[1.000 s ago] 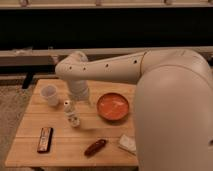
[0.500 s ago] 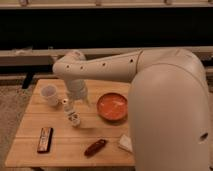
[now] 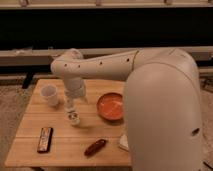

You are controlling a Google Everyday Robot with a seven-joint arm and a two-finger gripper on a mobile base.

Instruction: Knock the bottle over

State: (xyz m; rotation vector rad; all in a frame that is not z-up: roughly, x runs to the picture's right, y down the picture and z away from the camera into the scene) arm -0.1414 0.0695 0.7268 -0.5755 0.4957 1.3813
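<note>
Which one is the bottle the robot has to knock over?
Look at the wooden table, then find the gap between the white cup and the orange bowl. The bottle stands there, right under the robot's gripper. It is much slimmer than the cup, and pale with a darker middle.

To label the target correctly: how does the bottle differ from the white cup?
The bottle is slim; the cup is wider. The bottle has a darker middle; the cup is plain white. The gripper hangs right above the bottle, while the cup stands apart, left of it in the picture. Both stand upright on the table.
</note>
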